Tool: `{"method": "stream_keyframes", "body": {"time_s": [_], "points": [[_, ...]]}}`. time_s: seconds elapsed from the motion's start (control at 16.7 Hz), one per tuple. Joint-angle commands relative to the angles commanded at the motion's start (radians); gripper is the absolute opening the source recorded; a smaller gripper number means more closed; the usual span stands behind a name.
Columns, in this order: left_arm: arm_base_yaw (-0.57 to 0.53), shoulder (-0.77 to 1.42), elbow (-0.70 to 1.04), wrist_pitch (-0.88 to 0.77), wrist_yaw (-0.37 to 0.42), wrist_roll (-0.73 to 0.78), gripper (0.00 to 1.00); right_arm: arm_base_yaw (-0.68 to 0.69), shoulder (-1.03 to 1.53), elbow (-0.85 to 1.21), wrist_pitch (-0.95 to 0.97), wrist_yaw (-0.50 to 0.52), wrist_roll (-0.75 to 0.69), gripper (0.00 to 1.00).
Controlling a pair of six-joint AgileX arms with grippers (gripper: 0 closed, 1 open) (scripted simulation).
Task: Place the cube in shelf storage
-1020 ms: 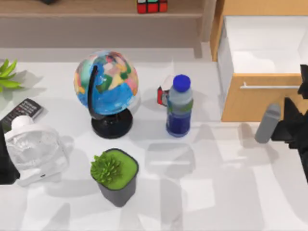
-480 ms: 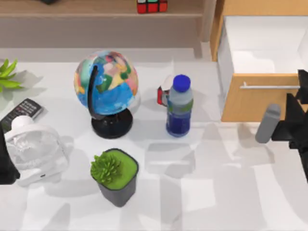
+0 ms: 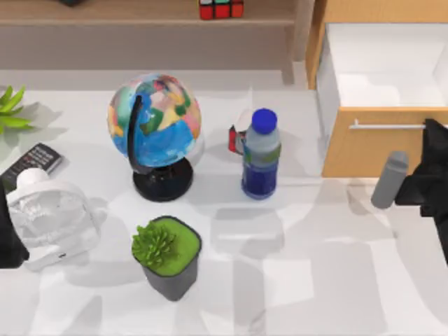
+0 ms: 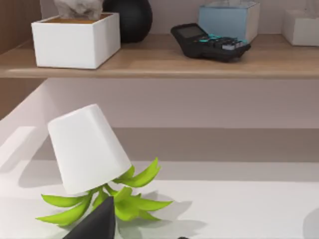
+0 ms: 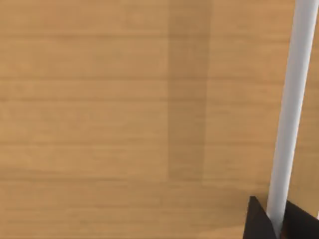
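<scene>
The left arm [image 3: 8, 241] is resting at the left edge of the tabletop [image 3: 315, 280], beside a white fan [image 3: 52, 217], and is taking no part.

The cube [image 3: 220, 8] is sitting on the shelf [image 3: 140, 12] at the back, a little right of the middle of the board and just left of the wooden upright. Judging from this, the placing itself is looking finished.

Further right, the drawer [image 3: 364, 150] is standing open. The right gripper [image 3: 432, 136] is working at the right end of its handle [image 3: 392, 126]. In the right wrist view the jaws are sitting narrow, one on each side of the bar and close against it, so they seem to be holding it.

The step in hand is probably moving the drawer, most likely pushing it in. To do this well, the gripper should be travelling straight along the drawer's own line, without twisting. Because it is holding near the bar's end and not the middle, the drawer may be turning a little and jamming, so a slow, even push is the safer way.
</scene>
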Motion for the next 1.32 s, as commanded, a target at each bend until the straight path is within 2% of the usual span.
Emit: {"method": "stream_keyframes", "body": {"time_s": [0.54,1.08,1.32], "points": [[0.0,0.0,0.0,0.0,0.0,0.0,1.0,0.0,0.002,0.002,-0.004,0.0,0.003,0.0],[0.0,0.0,0.0,0.0,0.0,0.0,1.0,-0.061,0.069,0.217,-0.152,-0.059,0.002,0.0],[0.0,0.0,0.0,0.0,0.0,0.0,1.0,-0.069,0.079,0.248,-0.174,-0.069,0.002,0.0]]}}
